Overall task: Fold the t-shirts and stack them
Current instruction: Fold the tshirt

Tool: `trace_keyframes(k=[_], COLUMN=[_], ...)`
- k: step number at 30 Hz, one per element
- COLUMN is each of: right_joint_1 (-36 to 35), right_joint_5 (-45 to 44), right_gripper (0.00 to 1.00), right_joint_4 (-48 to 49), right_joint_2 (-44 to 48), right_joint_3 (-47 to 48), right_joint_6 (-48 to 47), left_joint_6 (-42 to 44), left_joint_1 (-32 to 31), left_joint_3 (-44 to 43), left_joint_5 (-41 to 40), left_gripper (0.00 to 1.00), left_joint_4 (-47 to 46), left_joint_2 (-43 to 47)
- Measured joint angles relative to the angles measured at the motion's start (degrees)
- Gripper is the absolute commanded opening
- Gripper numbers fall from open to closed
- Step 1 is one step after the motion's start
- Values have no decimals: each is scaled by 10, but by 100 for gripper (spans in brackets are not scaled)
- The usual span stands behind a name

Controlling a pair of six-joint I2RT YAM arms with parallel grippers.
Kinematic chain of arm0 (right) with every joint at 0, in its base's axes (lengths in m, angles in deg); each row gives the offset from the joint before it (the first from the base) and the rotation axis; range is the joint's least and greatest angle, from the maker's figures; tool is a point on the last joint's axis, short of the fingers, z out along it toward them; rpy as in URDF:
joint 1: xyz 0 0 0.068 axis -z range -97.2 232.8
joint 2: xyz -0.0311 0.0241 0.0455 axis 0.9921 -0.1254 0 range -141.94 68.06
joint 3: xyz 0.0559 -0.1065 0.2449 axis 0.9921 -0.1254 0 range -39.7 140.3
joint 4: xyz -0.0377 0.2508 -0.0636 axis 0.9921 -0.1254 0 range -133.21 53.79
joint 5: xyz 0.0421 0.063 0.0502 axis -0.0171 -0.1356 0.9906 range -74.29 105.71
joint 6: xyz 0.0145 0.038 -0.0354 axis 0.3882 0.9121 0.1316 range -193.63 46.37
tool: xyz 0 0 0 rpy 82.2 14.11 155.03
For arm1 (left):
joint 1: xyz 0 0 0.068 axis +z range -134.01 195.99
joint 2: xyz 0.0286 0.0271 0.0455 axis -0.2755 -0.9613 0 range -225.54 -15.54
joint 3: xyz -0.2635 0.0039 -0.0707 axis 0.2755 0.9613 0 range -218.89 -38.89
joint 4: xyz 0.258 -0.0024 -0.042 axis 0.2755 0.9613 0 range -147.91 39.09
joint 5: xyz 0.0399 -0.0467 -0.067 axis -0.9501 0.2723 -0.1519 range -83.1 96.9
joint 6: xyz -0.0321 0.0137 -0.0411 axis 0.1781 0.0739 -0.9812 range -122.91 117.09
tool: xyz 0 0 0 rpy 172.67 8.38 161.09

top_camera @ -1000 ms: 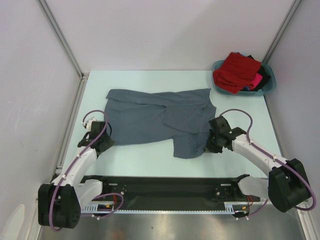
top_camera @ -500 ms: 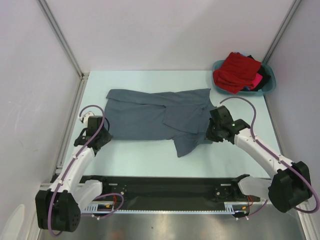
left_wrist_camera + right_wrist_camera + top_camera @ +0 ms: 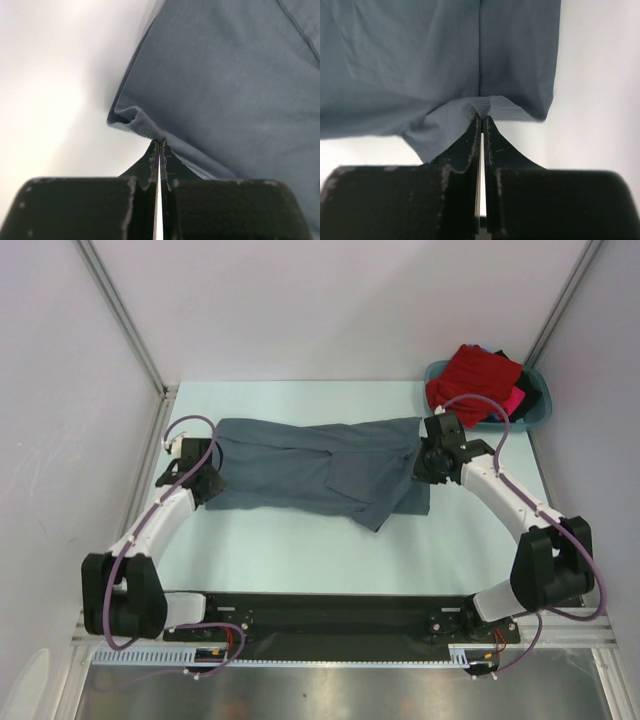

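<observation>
Pinching one grey t-shirt (image 3: 300, 468), left hand (image 3: 160, 145), right hand (image 3: 482, 118), one teal basin (image 3: 536, 416)

A pale mint table (image 3: 300, 540) filled the floor of a white-walled enclosure (image 3: 340, 310). A teal plastic basin (image 3: 538, 418) sat at the table's 1 o'clock corner, close against the right-hand wall. Two slanting aluminium posts, one at 11 o'clock (image 3: 120, 315) and one at 1 o'clock (image 3: 565, 305), marked where the panels met. Along the 6 o'clock edge ran a black rail (image 3: 330, 615), with a brushed metal ledge (image 3: 330, 690) just below it.
</observation>
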State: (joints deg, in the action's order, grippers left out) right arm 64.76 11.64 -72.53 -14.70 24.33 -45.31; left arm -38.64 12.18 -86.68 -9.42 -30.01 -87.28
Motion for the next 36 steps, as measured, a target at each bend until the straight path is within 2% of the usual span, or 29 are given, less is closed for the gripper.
trace_keyframes(k=[9,22,23,24,26,27,29,33,36], right_joint_1=[53,98,100,102,104,105,108,111,112], right_joint_5=[13,43,47,49,53,55,58,67,80], right_gripper=[0,0,2,14,26,32,39,49,49], right_joint_4=[23,27,28,28,26,25,28,34,44], right_joint_2=[-121,-296,-308,-317,-338,-348,-363,-367,-363], right_joint_3=[140,314,321,325,335,342,354,360,358], right_joint_6=[-32,-51,-53,-54,-58,-60,-65,-72,-74], left_joint_6=[16,33,33,34,42,43,45,47,48], left_joint_1=[11,25,25,25,25,25,25,26,27], left_joint_3=[-111,-229,-236,-245,-260,-268,-278,-275,-241], left_joint_5=[-6,-5,-5,-5,-6,-9,-18,-29,-23], left_gripper=[0,0,5,22,36,48,55,61,61], left_joint_4=[-27,-39,-39,-39,-38,-39,-42,-59,-83], left_joint_2=[-150,-311,-321,-331,-347,-355,-364,-360,-327])
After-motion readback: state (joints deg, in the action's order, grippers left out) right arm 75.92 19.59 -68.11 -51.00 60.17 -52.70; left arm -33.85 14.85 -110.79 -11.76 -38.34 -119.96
